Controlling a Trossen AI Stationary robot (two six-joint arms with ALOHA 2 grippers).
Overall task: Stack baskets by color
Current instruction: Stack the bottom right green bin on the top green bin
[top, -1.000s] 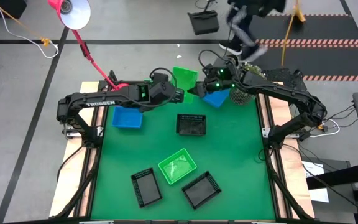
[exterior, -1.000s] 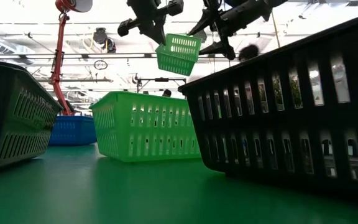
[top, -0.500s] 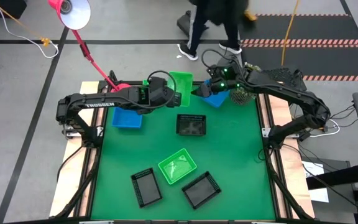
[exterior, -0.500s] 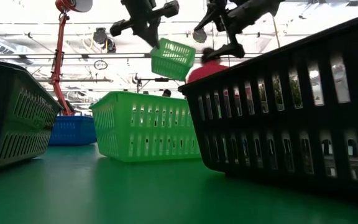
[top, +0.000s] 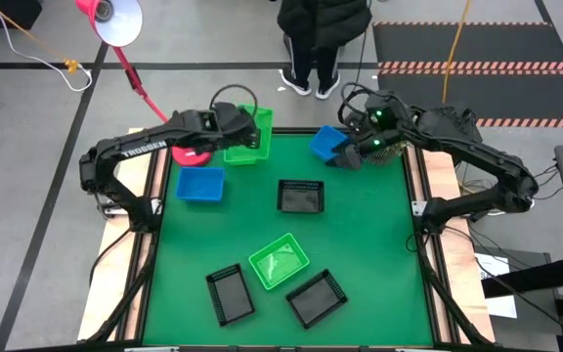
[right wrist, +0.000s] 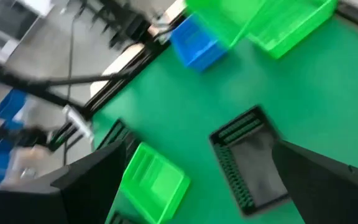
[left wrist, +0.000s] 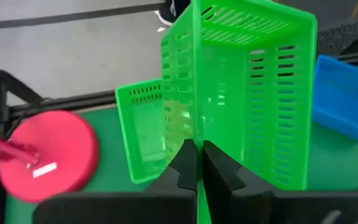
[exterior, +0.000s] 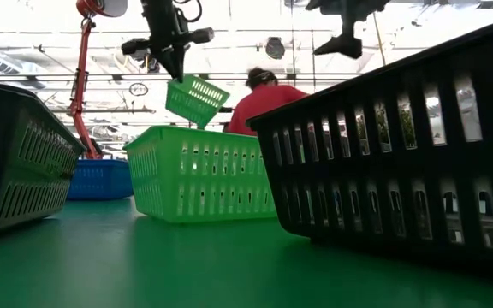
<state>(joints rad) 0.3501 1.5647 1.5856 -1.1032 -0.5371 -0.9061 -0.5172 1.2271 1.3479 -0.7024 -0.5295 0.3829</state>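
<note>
Since a second ago the left gripper has been carrying its green basket away from the right gripper and toward the lamp base, and the right jaws have been spreading wide. The left fingers are pinching one slatted wall of that basket, which is hanging tilted above a second green basket lying just beside the lamp base. The right gripper is hovering empty, jaws fully apart, just beside a blue basket that is sitting farther from the lamp base, on the table's far edge.

The held basket is probably light and stiff, though thin plastic may flex; gripping the wall or rim, as here, seems best. It is bright green, shallow, rectangular, with slotted sides.

Another blue basket is sitting near the lamp base. A black basket is lying mid-table; a third green one and two more black ones are lying well apart from the lamp base, on the near side.
</note>
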